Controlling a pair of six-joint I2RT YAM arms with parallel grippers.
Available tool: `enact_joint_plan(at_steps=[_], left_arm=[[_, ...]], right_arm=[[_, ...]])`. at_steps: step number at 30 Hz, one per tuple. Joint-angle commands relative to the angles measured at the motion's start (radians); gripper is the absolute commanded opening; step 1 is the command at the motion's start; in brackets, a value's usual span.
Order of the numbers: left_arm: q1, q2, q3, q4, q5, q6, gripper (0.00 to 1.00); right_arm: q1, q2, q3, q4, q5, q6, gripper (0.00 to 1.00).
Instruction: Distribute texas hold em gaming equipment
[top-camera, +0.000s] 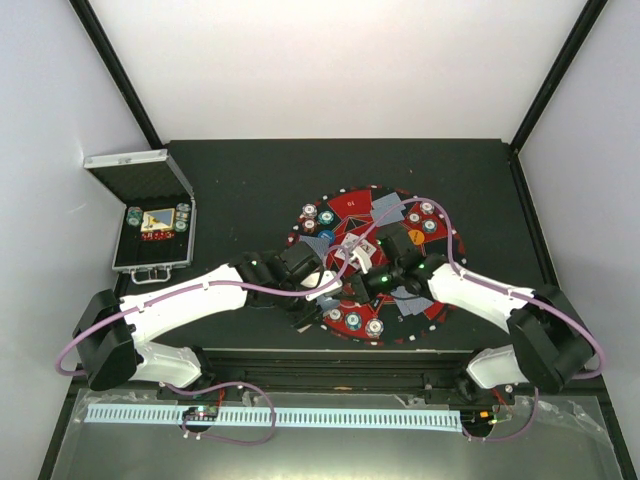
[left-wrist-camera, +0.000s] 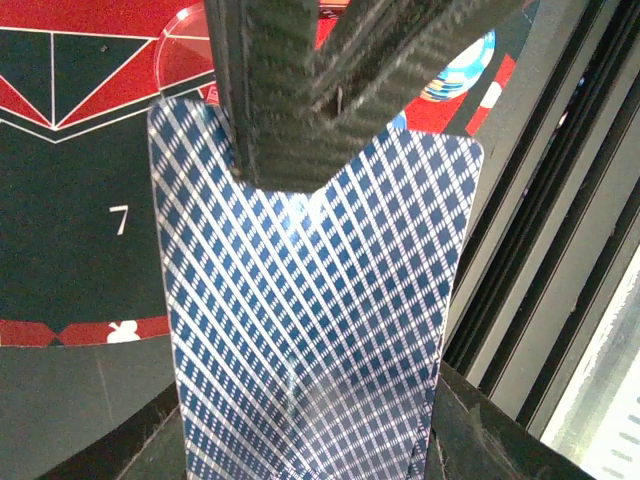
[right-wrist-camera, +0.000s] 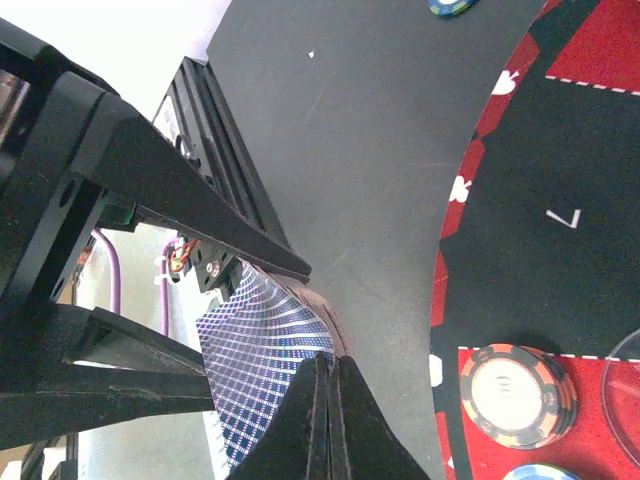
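Playing card w/ blue-and-white diamond-pattern back (left-wrist-camera: 310, 300) is caught between both hands, held up off the black counter (top-camera: 250, 190) by the large round red-and-black mat (top-camera: 352, 207). Left hand (left-wrist-camera: 310, 445) grips it at the low end, one finger on each long side. Can't tell if it's a single card or the top of a thin stack. Right hand (right-wrist-camera: 328, 400) is closed tight, fingers pressed together on the card's opposite short edge. In left wrist view those carbon-fibre fingers cover the top middle of the card. In right wrist view the card bows, curving from the left hand's black frame up to the right fingertips.

Top view: arms reach in from opposite sides & meet over the mat's left-centre.

White-edged poker chip stacks sit on the mat in 3 groups: far-left cluster (top-camera: 317, 214), far-right trio (top-camera: 424, 216), near-rim row of three (top-camera: 353, 320). Small orange round disc (top-camera: 413, 237) lies just below the far-right trio. Grey-backed cards (top-camera: 410, 305) lie flat on the mat's near-right part, beside the right arm. In right wrist view a red-and-black striped chip w/ pale centre (right-wrist-camera: 515, 392) lies flat on the mat's red band, just right of the right hand's fingers.

Silver metal case w/ black foam (top-camera: 140, 180) stands open at the counter's far left, well apart from the mat, w/ teal chips (top-camera: 133, 213) inside.
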Motion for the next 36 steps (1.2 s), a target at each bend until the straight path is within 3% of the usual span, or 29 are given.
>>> enact_joint_plan(at_steps=[1, 10, 21, 30, 36], left_arm=[[-0.003, -0.023, 0.009, 0.008, 0.017, 0.008, 0.50], [-0.003, -0.008, 0.010, 0.011, 0.011, 0.008, 0.50], [0.002, 0.006, 0.018, 0.001, -0.020, 0.003, 0.50], [0.010, -0.009, 0.018, -0.001, -0.027, 0.001, 0.50], [0.014, -0.009, 0.020, -0.004, -0.028, 0.000, 0.50]], right_arm=[[-0.035, -0.035, -0.007, 0.002, 0.000, -0.001, 0.01], [-0.089, -0.101, -0.019, -0.052, 0.000, -0.031, 0.01], [-0.226, -0.284, -0.037, -0.161, 0.124, -0.058, 0.01], [-0.234, -0.308, 0.042, -0.278, 0.449, -0.091, 0.01], [-0.226, -0.233, 0.138, -0.372, 0.917, -0.123, 0.01]])
